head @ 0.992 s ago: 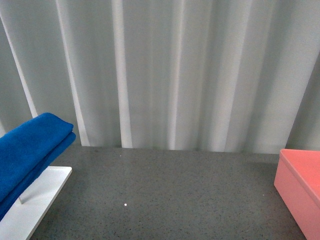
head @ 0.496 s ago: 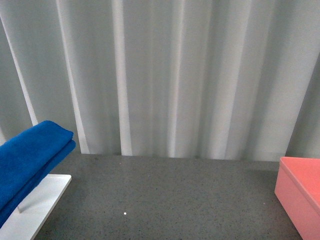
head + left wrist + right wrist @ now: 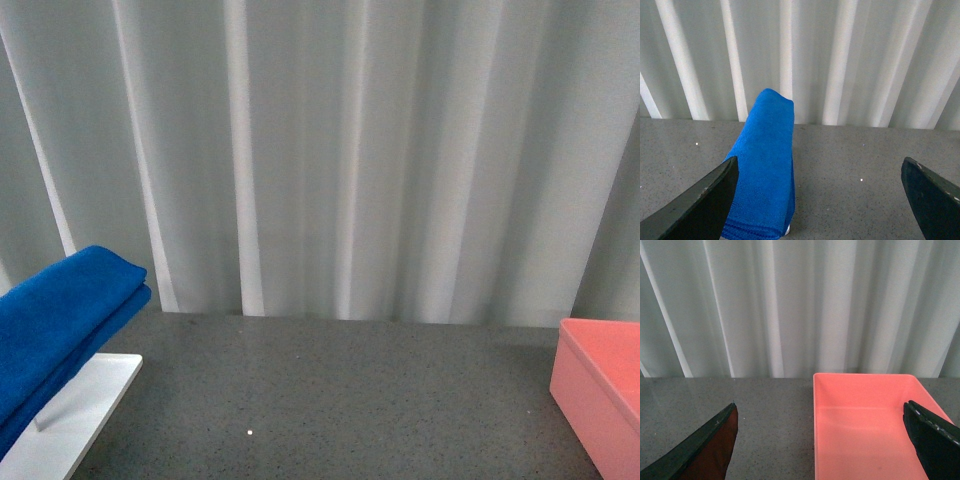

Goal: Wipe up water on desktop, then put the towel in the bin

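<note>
Desktop [image 3: 330, 400] | towel [image 3: 765, 165] before spread left pincer [image 3: 815, 200]; bin [image 3: 865, 415] before right pincer [image 3: 817, 445]

- A salmon-pink rectangular bin [image 3: 865, 390] stands on the desktop, seen from above. Its smooth straight walls and flat floor are in plain sight.
- The desktop [image 3: 765, 430] is dark grey with fine light speckles. It runs alongside the bin and back to the curtain.
- A pale grey-white curtain [image 3: 790, 305] hangs in long vertical folds behind the bin and desktop.
- The right gripper [image 3: 820, 404] hangs over the scene, jaws spread wide.
- Its two dark fingers [image 3: 710, 450] taper to points. One is over bare desktop, its inner face tinged red. The other is over the bin's inside.
</note>
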Tool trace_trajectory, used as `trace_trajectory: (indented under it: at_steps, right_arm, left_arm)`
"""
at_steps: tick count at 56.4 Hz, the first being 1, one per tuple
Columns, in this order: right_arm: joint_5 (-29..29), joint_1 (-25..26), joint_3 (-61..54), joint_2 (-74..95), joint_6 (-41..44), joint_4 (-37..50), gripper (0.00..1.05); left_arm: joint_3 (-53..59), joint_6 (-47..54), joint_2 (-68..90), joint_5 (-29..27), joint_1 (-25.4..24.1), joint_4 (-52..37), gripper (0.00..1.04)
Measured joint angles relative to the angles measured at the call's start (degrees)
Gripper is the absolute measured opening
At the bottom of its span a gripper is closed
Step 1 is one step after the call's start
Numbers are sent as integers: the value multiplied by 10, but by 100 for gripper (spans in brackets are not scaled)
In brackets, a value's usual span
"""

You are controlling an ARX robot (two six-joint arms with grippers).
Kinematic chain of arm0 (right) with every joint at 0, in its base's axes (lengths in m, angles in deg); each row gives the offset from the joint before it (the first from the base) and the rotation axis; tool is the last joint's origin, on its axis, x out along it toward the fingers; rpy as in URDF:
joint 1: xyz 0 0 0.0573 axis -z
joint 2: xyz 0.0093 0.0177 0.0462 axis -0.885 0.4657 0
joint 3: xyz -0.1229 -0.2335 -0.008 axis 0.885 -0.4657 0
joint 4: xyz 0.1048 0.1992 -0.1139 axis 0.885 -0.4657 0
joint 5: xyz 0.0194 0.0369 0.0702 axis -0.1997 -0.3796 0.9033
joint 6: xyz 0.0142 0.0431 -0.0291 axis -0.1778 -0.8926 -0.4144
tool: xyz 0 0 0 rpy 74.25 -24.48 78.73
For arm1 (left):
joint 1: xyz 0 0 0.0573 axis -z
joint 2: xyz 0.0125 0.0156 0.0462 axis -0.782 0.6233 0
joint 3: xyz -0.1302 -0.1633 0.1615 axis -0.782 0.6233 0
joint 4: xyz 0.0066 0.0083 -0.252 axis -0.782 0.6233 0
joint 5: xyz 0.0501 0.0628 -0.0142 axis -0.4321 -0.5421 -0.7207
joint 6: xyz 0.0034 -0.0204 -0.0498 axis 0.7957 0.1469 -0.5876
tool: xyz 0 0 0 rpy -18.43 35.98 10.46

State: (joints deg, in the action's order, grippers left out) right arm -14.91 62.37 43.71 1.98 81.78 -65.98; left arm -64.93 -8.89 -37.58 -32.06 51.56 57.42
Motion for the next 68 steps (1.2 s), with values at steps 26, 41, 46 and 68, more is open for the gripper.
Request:
trace_trajectory:
  at_steps: [26,41,46,68]
  right_arm:
    - [0,0,0,0,0,0,98]
    - [0,0,0,0,0,0,98]
    - [0,0,0,0,0,0,98]
    - [0,0,0,0,0,0,98]
  left_arm:
    - [-28,-46,37,-2,0,81,98]
    - [-134,-193,241,99,-67,192,98]
    - [-185,-174,352,106,-82,108,98]
    - [-590,148,900,61,-87,8,98]
